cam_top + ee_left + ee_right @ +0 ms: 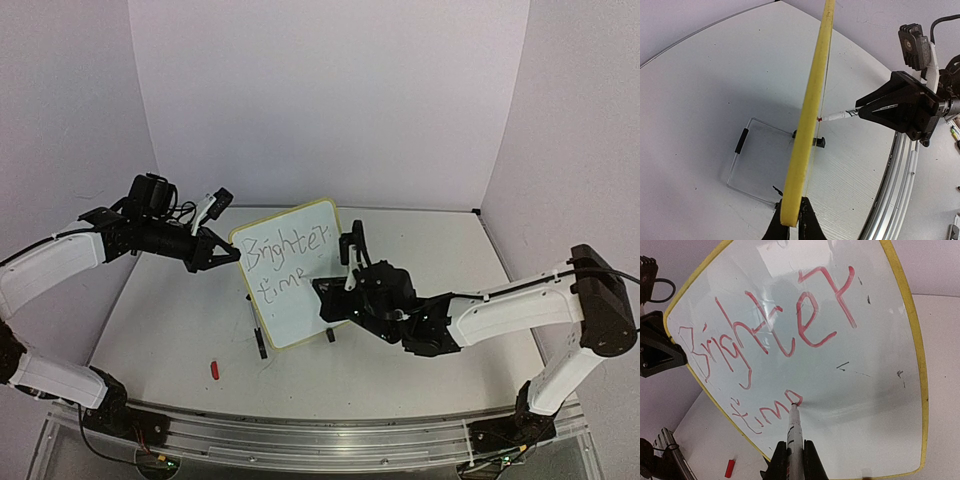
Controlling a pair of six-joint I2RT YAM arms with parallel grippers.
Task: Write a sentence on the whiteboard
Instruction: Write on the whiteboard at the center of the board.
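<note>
Top cam: high, far, looks down on whiteboard (300,310) front. Left wrist: close, edge-on. Right wrist: close, facing front.

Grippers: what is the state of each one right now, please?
Left gripper: closed on the whiteboard rim.
Right gripper: closed on the marker.

The whiteboard (855,390) has a smooth, glossy face that mirrors the light. Its yellow rim (812,110) looks matt, like foam or soft plastic. The white surface (705,85) is matt and finely grained. The wire stand (741,141) is thin bare metal. The marker (795,432) has a smooth plastic barrel.
</note>
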